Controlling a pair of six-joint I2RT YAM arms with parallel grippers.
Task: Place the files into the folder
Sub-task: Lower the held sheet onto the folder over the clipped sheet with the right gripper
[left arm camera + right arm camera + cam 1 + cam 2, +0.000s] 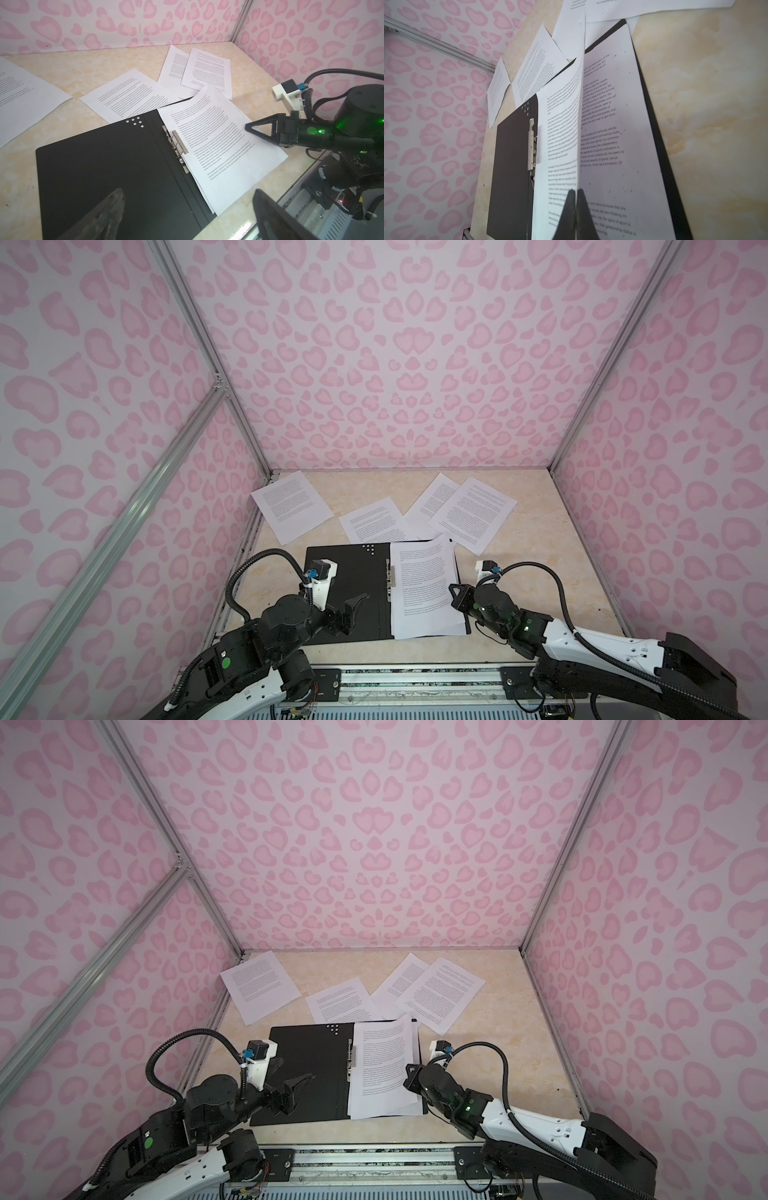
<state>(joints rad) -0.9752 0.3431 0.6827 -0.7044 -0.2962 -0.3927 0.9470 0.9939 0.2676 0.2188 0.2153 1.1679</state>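
Right wrist view: right gripper (pixel 576 190) pinches the edge of the top file (pixel 560 135), the folder (pixel 510 155) lying beneath and ahead; in both top views, left gripper (pixel 188 192), spread wide, hovers over its black cover.

The folder's (pixel 349 593) right half is hidden under stacked sheets (pixel 424 589). Print on the far sheets (pixel 291 504) is too small to read in both top views. The right gripper's (pixel 576 192) fingers (pixel 568 209) are blurred and cut by the frame edge
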